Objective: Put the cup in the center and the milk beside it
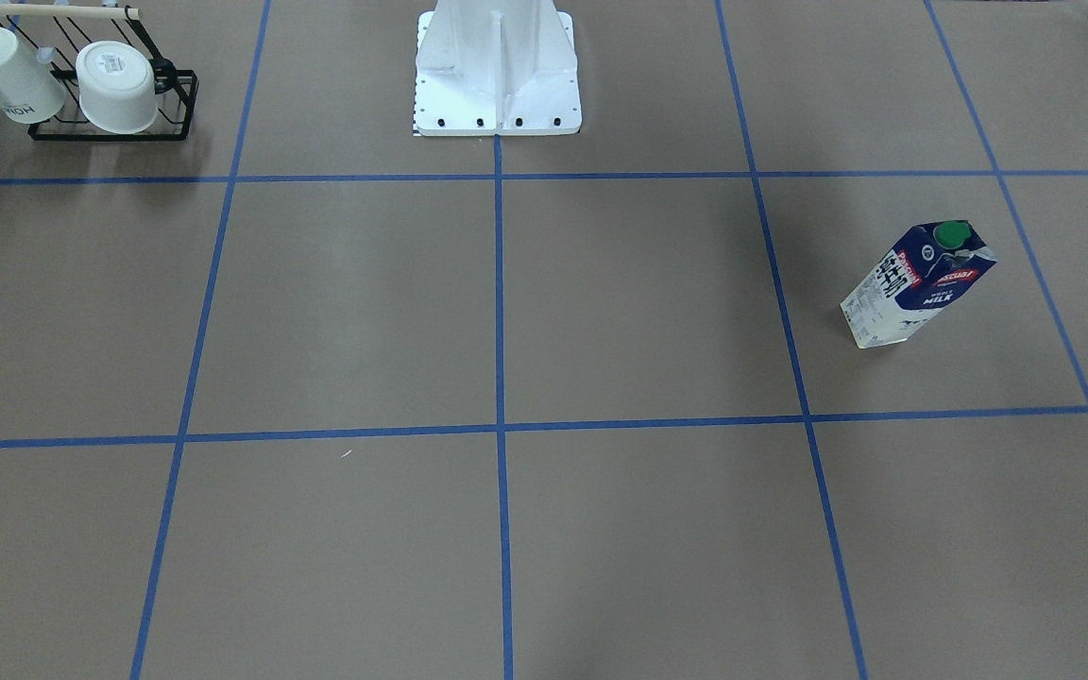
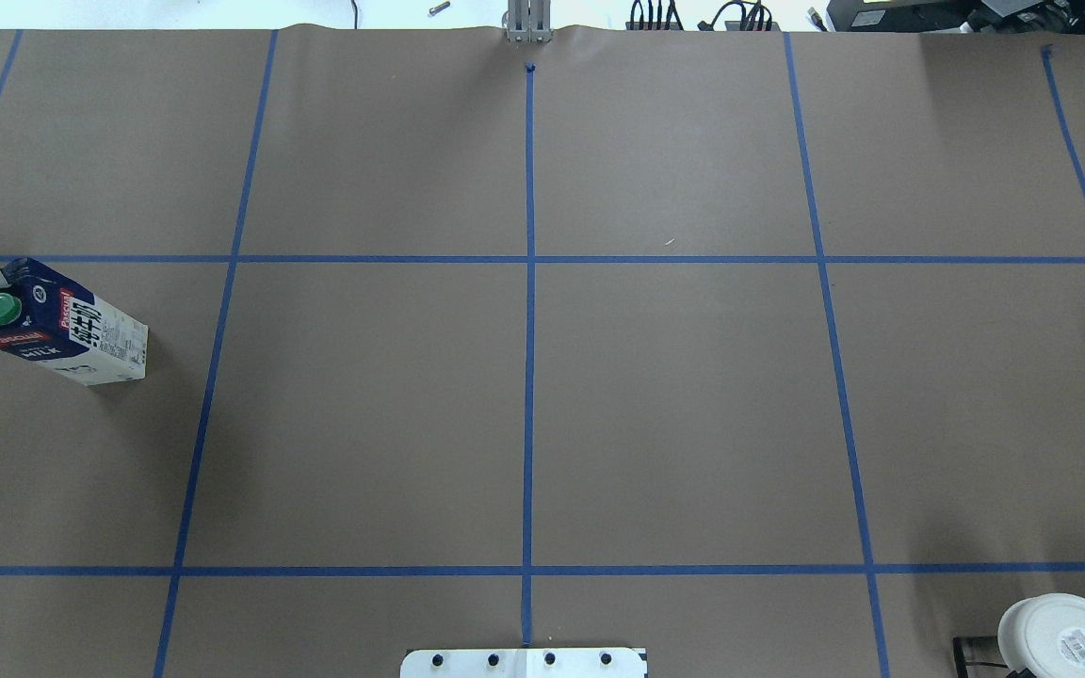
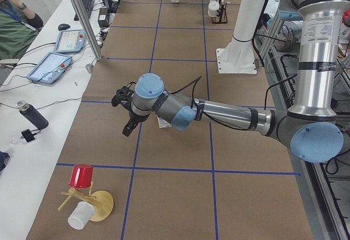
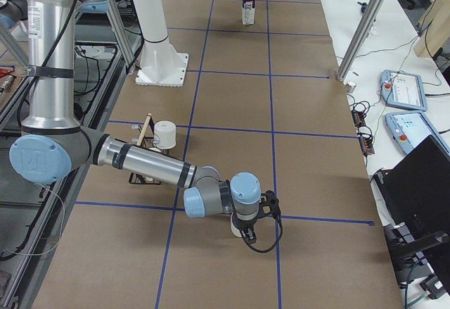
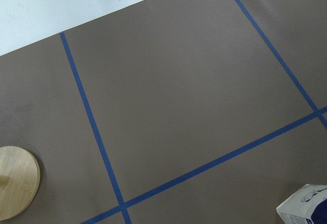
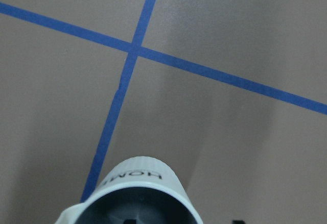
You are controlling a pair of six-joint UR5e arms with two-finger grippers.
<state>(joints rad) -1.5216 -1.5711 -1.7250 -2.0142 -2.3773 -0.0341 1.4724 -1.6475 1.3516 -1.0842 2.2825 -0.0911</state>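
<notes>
The milk (image 2: pixel 53 325) stands upright in a square at the robot's left, outside the center (image 2: pixel 392 414). It also shows in the front view (image 1: pixel 922 283). My left gripper (image 3: pixel 124 111) hovers high over the table; the left wrist view shows only the milk's corner (image 5: pixel 305 207). The cup (image 6: pixel 135 196), white with a dark grey inside, sits right under my right gripper (image 4: pixel 251 230) at the table's right end, near a tape crossing. No fingers show in the wrist views, but my left gripper is open; I cannot tell whether my right one is open or shut.
A black rack (image 1: pixel 180 109) holds a tall white mug (image 1: pixel 6 76) and a handleless white cup (image 1: pixel 119 85) near the robot's base (image 1: pixel 497 94). A wooden stand (image 3: pixel 101 204) with a red cup (image 3: pixel 82 175) stands at the left end.
</notes>
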